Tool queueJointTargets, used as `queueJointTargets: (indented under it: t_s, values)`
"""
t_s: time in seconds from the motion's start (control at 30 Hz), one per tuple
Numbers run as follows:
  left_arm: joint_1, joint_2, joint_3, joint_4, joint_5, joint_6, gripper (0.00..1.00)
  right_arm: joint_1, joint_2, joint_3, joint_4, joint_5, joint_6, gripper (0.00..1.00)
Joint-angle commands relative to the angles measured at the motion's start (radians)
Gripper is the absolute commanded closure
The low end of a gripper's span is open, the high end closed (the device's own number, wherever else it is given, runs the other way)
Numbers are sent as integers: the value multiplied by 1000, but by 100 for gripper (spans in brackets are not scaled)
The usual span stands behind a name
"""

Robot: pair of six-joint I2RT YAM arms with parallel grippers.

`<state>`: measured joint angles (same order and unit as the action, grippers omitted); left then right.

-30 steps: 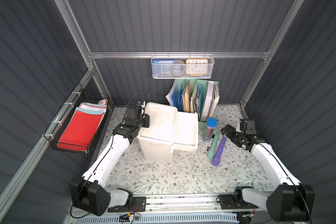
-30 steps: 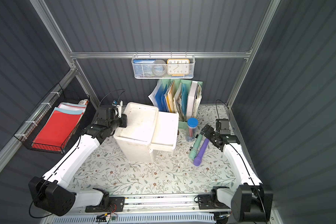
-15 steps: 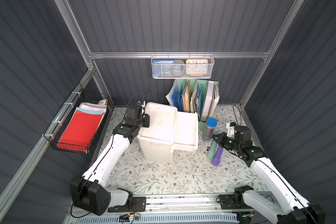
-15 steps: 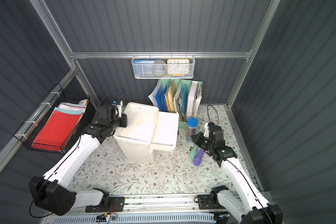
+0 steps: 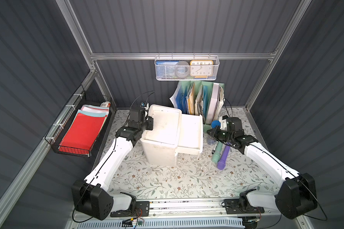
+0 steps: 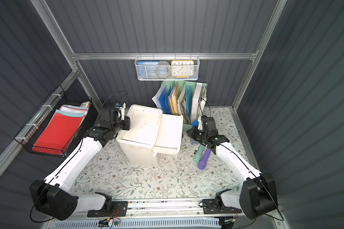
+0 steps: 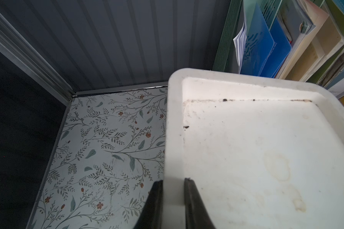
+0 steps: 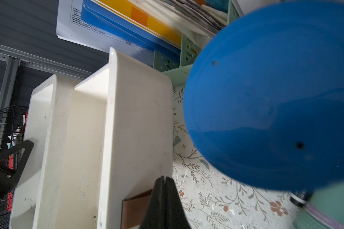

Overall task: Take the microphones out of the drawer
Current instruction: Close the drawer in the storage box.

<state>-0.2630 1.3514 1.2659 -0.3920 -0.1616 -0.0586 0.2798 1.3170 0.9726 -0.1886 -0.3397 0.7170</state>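
Flowery mat (image 5: 167, 182) covers the table, and the mic (image 5: 223, 156) lies flat on it, next to a green stick (image 5: 216, 152) and just beside the open drawer (image 5: 191, 130). It is long and purple with a fat round end. A second ago the right gripper (image 5: 210, 132) was wide open; now it is pinched shut on nothing and has swung near the drawer (so the mic looks already out). The left gripper (image 7: 173, 186) squeezes the box (image 5: 163, 126) rim.

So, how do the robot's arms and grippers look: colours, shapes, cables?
The left arm and right arm have white shell links between black joints, on large rounded black shoulder housings. A thin black cable runs along each white link. The left gripper and right gripper have black fingers that taper to narrow tips. No markings are readable.
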Motion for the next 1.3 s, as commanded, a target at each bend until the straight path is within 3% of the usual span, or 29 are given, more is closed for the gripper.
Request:
queueJointTargets:
  t_s: [0.0,0.73,1.27]
  values:
    - [2,81,-65,-157,5,-7,100,20,21,33,25,-32,-18,100]
    - [2,77,-68,-151,33,-14,100,158,86,100,84,-30,7,100]
    - [2,77,-69,-150,34,-11,100,265,284,241,162,-74,41,100]
